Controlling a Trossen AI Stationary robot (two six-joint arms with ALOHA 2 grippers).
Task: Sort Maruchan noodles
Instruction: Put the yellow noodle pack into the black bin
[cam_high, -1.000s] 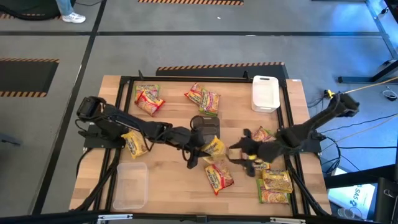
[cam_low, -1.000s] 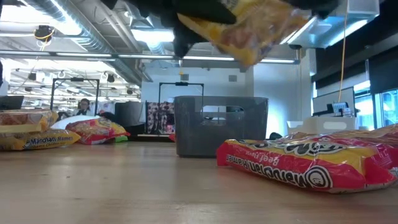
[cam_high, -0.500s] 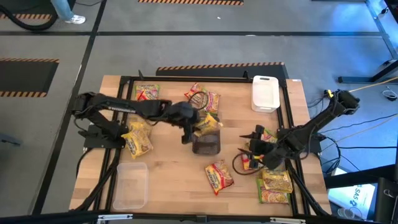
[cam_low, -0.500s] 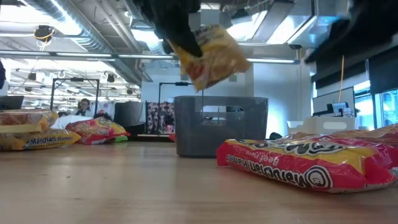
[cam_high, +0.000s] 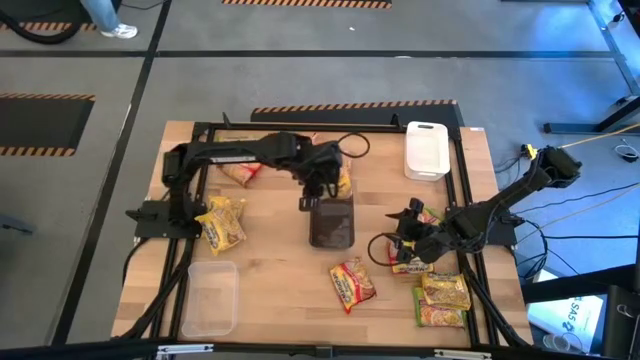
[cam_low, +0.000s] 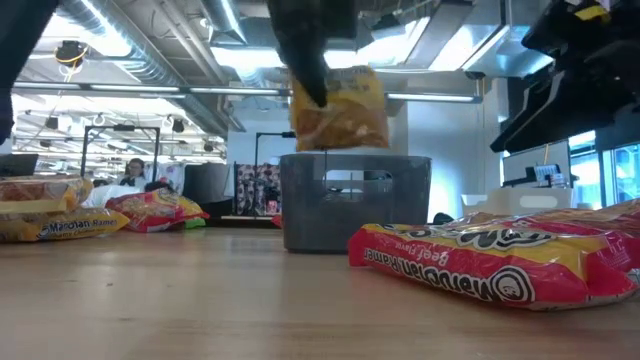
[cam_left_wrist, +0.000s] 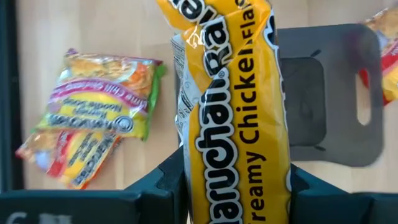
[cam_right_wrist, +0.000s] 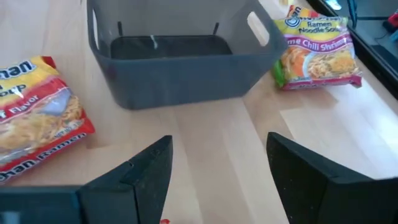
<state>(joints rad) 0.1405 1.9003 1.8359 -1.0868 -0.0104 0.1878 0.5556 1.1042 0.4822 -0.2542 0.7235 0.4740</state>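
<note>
The left end effector (cam_high: 325, 180) hangs just above the far rim of the bin (cam_high: 331, 222) at mid-tabletop (cam_high: 270, 280), clamping an upright noodle packet (cam_low: 340, 108) over it. Left of that end effector lie two overlapping packets (cam_high: 221, 222). The right end effector (cam_high: 400, 240), fingers spread, sits to the bin's right. Between the two end effectors and nearer the front edge lies another packet (cam_high: 352, 283).
</note>
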